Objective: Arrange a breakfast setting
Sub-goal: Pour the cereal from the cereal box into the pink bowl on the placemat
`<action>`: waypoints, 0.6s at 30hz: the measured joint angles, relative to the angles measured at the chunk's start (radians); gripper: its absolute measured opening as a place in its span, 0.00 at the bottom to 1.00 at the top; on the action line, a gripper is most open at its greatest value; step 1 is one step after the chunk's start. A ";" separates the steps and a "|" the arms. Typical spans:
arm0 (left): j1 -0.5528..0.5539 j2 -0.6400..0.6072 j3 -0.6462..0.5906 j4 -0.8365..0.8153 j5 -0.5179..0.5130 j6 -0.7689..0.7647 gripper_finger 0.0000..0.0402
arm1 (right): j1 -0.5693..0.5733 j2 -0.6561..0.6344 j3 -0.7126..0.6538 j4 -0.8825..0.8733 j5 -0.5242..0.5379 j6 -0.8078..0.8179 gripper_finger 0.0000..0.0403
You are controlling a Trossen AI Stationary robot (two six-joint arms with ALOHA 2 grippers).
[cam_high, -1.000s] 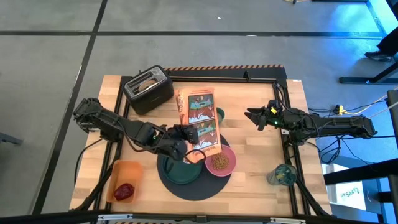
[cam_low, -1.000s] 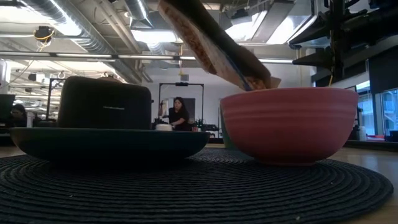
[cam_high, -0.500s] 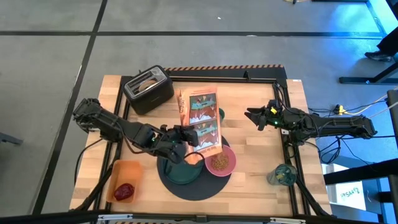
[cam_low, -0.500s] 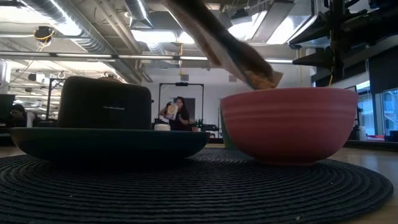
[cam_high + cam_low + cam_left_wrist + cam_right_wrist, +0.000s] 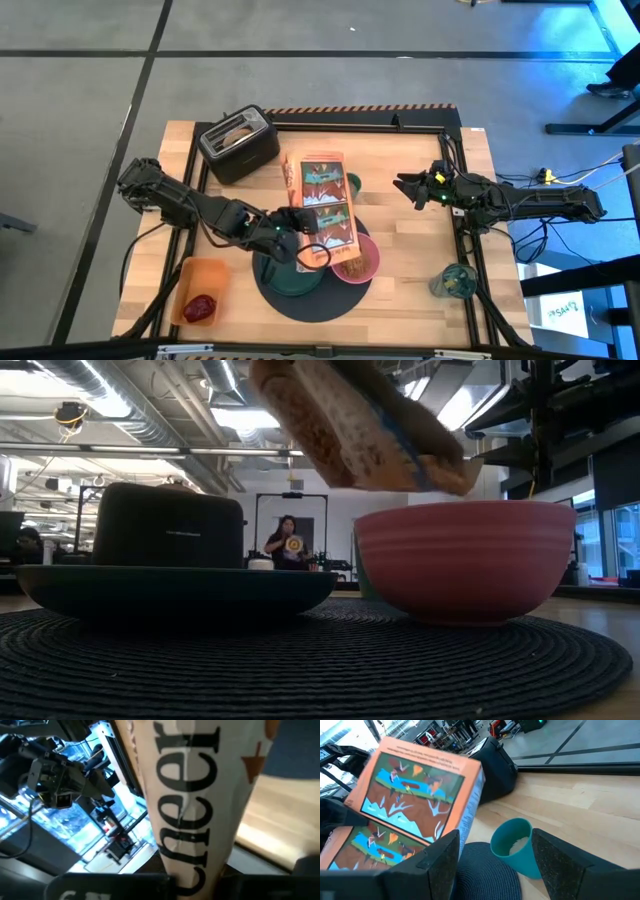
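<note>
A dark grey round mat carries a teal plate and a pink bowl. My left gripper is shut on an orange cereal box, which is held tilted with its lower end over the bowl. A small green cup stands on the wood behind the mat. Dark red fruit lies in an orange tray at the near left. My right gripper waits open at the right, clear of everything. My left gripper pinches the cereal box between its two fingers, about halfway along its left edge. A narrow printed side faces the wrist, with one finger on each broad face. It reaches in from the table's left. The box is lifted clear and slants down toward the bowl.
A black toaster with a brown piece in its slot stands at the far left. A glass sits at the near right corner. Bare wood lies between bowl and right arm. A person stands in the room beyond the table.
My left gripper has rolled at the wrist while staying in place. The cereal box has turned with it: its broad printed face now points more upward, and its lower end has come farther over the pink bowl.
</note>
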 joint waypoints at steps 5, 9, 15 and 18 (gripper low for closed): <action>0.005 0.000 0.000 -0.024 0.036 -0.110 0.02 | 0.000 0.000 0.000 0.000 -0.007 0.000 0.59; 0.012 0.000 0.000 -0.067 0.067 -0.205 0.02 | 0.000 0.000 0.000 0.000 -0.009 0.000 0.59; 0.026 0.000 0.000 -0.092 0.107 -0.319 0.02 | 0.000 0.000 0.000 0.000 -0.012 -0.001 0.59; 0.035 0.000 0.000 -0.098 0.130 -0.373 0.02 | 0.000 0.000 0.000 0.000 -0.020 -0.001 0.59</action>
